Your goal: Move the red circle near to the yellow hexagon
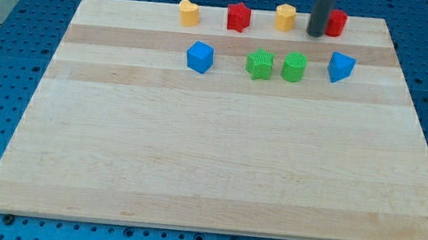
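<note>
Near view's top right, my tip point(316, 34) touches red circle point(337, 22), right of yellow hexagon point(285, 16); no jaws visible

Rod point(320, 12): straight, dark grey, smooth cylinder, matte; my tip point(315, 34) blunt, same colour.

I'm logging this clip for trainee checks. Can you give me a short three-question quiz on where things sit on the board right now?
1. True or false: my tip is at the left edge of the red circle, between it and the yellow hexagon.
2. Which block lies nearest the view's left? A) yellow heart B) red star C) blue block
3. Fill in: how many green blocks are there? ___

Key: 1 true; 2 A; 3 two.
</note>
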`<state>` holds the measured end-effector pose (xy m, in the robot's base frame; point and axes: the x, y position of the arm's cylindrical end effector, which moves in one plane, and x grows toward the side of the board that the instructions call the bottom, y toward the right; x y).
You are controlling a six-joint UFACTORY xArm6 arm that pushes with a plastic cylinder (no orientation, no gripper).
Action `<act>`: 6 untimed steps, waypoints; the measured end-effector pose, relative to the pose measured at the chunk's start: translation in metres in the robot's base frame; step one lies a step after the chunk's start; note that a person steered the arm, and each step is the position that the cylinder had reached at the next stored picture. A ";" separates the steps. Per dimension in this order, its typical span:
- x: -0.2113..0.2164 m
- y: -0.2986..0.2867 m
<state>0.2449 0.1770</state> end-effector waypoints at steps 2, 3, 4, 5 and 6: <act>-0.003 0.108; -0.022 0.112; -0.045 0.107; -0.051 0.077; -0.051 0.031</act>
